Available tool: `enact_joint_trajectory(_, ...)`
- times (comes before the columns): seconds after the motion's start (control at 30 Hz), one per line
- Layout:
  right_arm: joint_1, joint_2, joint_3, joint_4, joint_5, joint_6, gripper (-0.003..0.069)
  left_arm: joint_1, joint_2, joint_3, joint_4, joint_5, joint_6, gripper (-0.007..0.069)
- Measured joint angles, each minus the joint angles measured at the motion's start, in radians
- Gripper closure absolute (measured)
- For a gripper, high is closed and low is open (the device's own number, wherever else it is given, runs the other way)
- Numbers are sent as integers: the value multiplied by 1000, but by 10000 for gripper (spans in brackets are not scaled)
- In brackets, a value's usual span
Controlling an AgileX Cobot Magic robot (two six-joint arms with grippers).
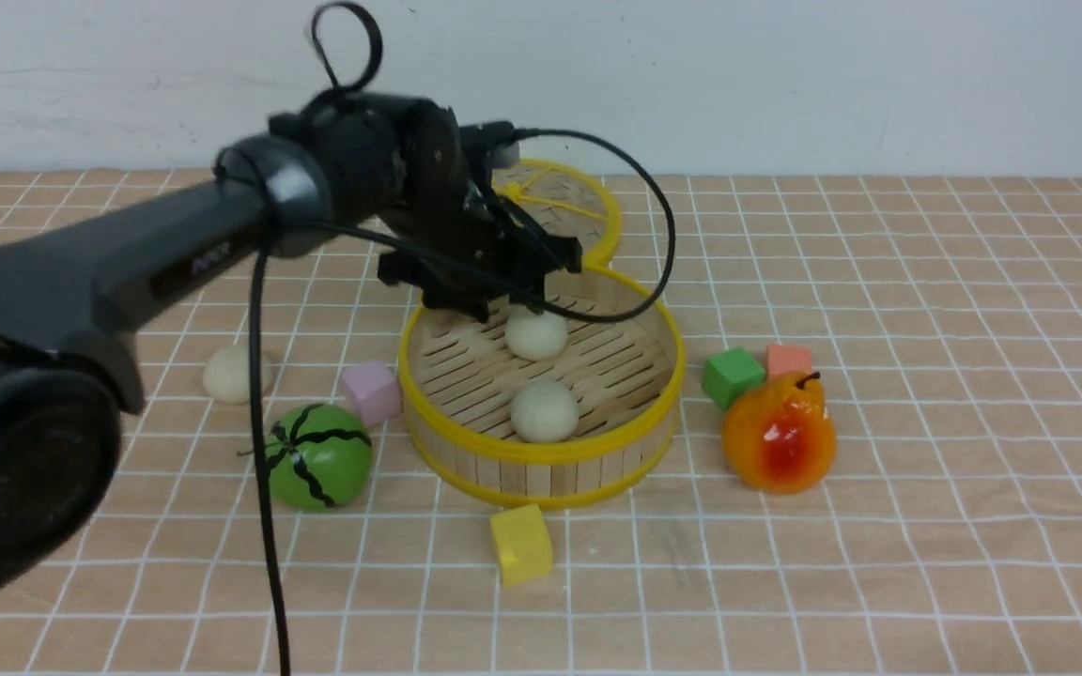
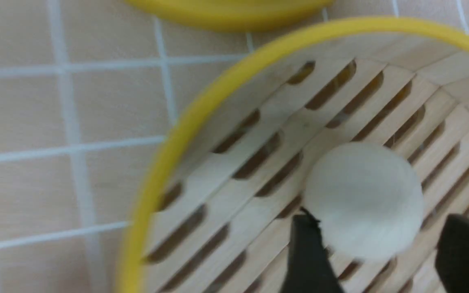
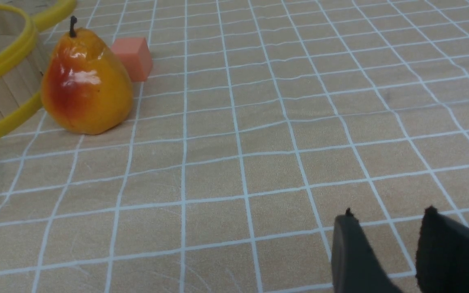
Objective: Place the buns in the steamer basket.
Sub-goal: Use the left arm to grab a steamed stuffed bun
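Observation:
The steamer basket (image 1: 541, 453) stands mid-table. Two cream-white buns lie on its slatted floor, one at the back (image 1: 535, 334) and one nearer the front (image 1: 544, 410). A third bun (image 1: 233, 373) lies on the table to the basket's left. My left gripper (image 1: 513, 300) hovers just above the back bun, over the basket's far side. In the left wrist view this gripper (image 2: 375, 217) is open, and the blurred bun (image 2: 362, 199) sits between its fingers, close to one and clear of the other. My right gripper (image 3: 389, 213) is open and empty above bare table; it does not show in the front view.
The woven lid (image 1: 560, 202) lies behind the basket. A green watermelon ball (image 1: 318, 456) and a pink cube (image 1: 371, 391) are at its left, a yellow cube (image 1: 520, 544) in front. A green cube (image 1: 732, 376), an orange cube (image 1: 789, 360) and a pear (image 1: 779, 434) are at its right.

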Motion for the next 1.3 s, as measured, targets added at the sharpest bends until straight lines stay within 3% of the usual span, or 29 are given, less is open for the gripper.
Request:
enact_joint_trajectory(0.2, 0, 0, 0, 0, 0, 0, 418, 47, -155, -8, 200, 156, 0, 188)
enact_joint_trajectory(0.4, 0, 0, 0, 0, 0, 0, 418, 176, -200, -3, 255, 300, 0, 218)
enact_joint_trajectory(0.57, 0, 0, 0, 0, 0, 0, 418, 342, -198, 117, 146, 282, -4, 283)
enact_joint_trajectory(0.7, 0, 0, 0, 0, 0, 0, 418, 407, -193, 213, 40, 191, -4, 348)
enact_joint_trajectory(0.9, 0, 0, 0, 0, 0, 0, 418, 417, -153, 243, -23, 111, -4, 412)
enact_joint_trajectory(1.3, 0, 0, 0, 0, 0, 0, 418, 404, -66, 244, -75, 41, -3, 398)
